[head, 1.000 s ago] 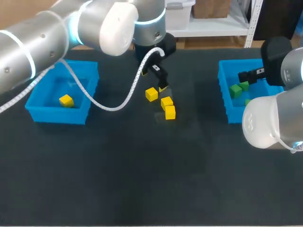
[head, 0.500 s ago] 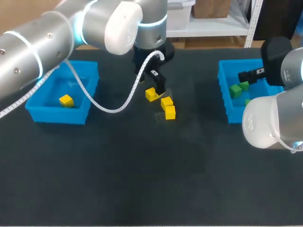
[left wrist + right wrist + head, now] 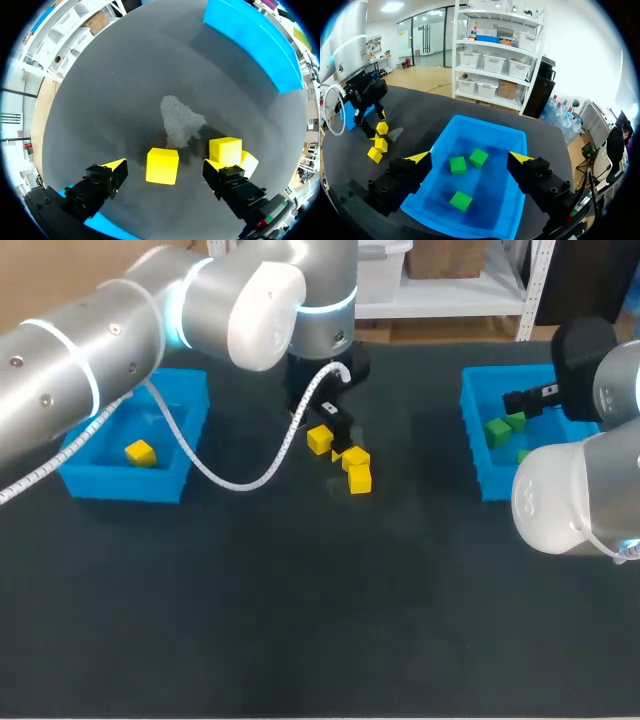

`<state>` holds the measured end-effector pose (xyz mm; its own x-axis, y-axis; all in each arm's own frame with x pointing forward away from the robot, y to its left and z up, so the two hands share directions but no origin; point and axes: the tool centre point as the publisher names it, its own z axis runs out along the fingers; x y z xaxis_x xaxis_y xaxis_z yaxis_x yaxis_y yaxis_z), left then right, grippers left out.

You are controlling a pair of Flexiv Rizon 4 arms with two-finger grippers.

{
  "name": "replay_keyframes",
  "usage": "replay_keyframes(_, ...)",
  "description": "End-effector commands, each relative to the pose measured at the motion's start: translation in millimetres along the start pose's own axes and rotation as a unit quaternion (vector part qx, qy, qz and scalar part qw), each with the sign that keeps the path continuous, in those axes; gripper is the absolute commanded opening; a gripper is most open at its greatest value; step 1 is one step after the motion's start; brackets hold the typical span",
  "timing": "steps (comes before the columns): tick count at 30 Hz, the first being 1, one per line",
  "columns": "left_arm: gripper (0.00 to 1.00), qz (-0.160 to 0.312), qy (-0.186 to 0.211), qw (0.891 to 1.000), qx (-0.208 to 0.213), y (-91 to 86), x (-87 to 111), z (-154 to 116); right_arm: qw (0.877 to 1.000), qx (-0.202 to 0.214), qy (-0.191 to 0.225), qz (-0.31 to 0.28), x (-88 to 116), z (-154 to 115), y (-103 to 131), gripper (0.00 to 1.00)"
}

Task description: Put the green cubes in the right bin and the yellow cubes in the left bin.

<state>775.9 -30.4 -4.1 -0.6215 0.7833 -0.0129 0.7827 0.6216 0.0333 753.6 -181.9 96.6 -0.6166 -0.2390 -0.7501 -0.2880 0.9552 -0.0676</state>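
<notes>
Lowered, left end effector (image 3: 165,169) straddles yellow cube (image 3: 162,166) — wide open, untouching.

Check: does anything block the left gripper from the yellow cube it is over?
Nothing visible does. The small yellow cube lies between the left gripper's open fingers, touching neither. Two other yellow cubes sit just outside one finger, so it might nudge them.
</notes>
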Motion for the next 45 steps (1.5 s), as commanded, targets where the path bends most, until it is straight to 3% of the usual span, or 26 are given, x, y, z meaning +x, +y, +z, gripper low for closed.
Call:
replay_keyframes(1,0.31,0.001,0.005,1.0,-0.003,2.4,-6.2,4.7,1.0,-0.001,0.0,0.0,0.0,-1.1,-0.5,1.0)
replay_keyframes(2,0.03,0.0,0.0,1.0,-0.007,2.6,-6.0,5.0,1.0,-0.001,0.0,0.0,0.0,-1.1,-0.5,1.0)
replay_keyframes(3,0.0,0.0,0.0,1.0,-0.01,3.3,-5.5,5.7,1.0,-0.001,0.0,0.0,0.0,-1.1,-0.5,1.0)
replay_keyframes(11,0.0,-0.01,-0.019,1.0,-0.016,4.1,-2.1,-1.1,1.0,-0.001,0.0,0.0,0.0,-1.1,-0.5,1.0)
replay_keyframes(16,0.0,-0.033,-0.068,0.997,-0.017,10.0,2.2,-29.4,1.0,-0.001,0.0,0.0,0.0,-1.1,-0.5,1.0)
replay_keyframes(20,0.0,-0.064,-0.101,0.992,-0.029,25.8,15.0,-56.4,1.0,-0.001,0.0,0.0,0.0,-1.1,-0.5,1.0)
replay_keyframes(25,0.0,-0.125,-0.132,0.981,-0.071,56.4,42.1,-84.9,1.0,-0.001,0.0,0.0,0.0,-1.1,-0.5,1.0)
replay_keyframes(32,0.0,-0.244,-0.167,0.947,-0.126,106.8,95.3,-108.5,1.0,-0.001,0.0,0.0,0.0,-1.1,-0.5,1.0)
replay_keyframes(35,0.0,-0.281,-0.152,0.936,-0.148,121.5,120.0,-108.2,1.0,-0.001,0.0,0.0,0.0,-1.1,-0.5,1.0)
replay_keyframes(39,0.0,-0.324,-0.149,0.925,-0.129,131.8,147.2,-100.8,1.0,-0.001,0.0,0.0,0.0,-1.1,-0.5,1.0)
replay_keyframes(45,0.0,-0.359,-0.133,0.914,-0.133,136.2,174.7,-87.3,1.0,-0.001,0.0,0.0,0.0,-1.1,-0.5,1.0)
